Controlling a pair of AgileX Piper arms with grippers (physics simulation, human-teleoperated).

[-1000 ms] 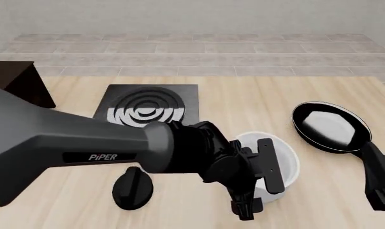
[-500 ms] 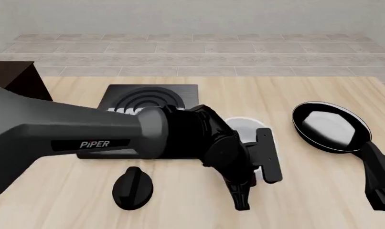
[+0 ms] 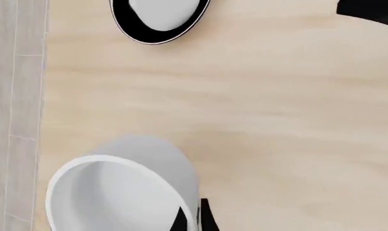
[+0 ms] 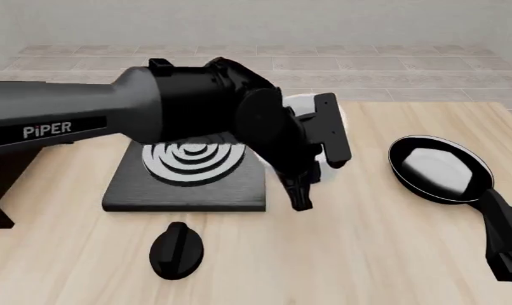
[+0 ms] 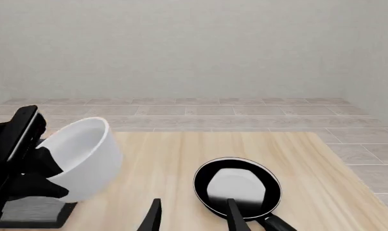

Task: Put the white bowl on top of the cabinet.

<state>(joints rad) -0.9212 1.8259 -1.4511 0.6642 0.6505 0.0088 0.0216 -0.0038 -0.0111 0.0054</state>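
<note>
My left gripper point(image 4: 316, 162) is shut on the rim of the white bowl point(image 4: 301, 105), which hangs tilted in the air above the right edge of the stove plate. In the front view the arm hides most of the bowl. It shows fully in the right wrist view, where the white bowl point(image 5: 84, 159) tips sideways in the left gripper point(image 5: 20, 159). One dark fingertip point(image 3: 203, 216) presses the outside of the bowl's point(image 3: 123, 192) wall. The cabinet point(image 4: 0, 190) is mostly hidden behind the left arm at far left. My right gripper point(image 5: 194, 219) is open and holds nothing, just short of the frying pan.
A black stove plate point(image 4: 188, 178) with silver rings lies under the left arm. A black knob-like piece point(image 4: 175, 251) sits in front of it. The black frying pan point(image 4: 438, 168) rests at the right, with the right arm point(image 4: 506, 244) near its handle.
The left arm has lifted the bowl off the table and carried it up, back and to the left, over the stove's right edge. The right arm has not moved.
</note>
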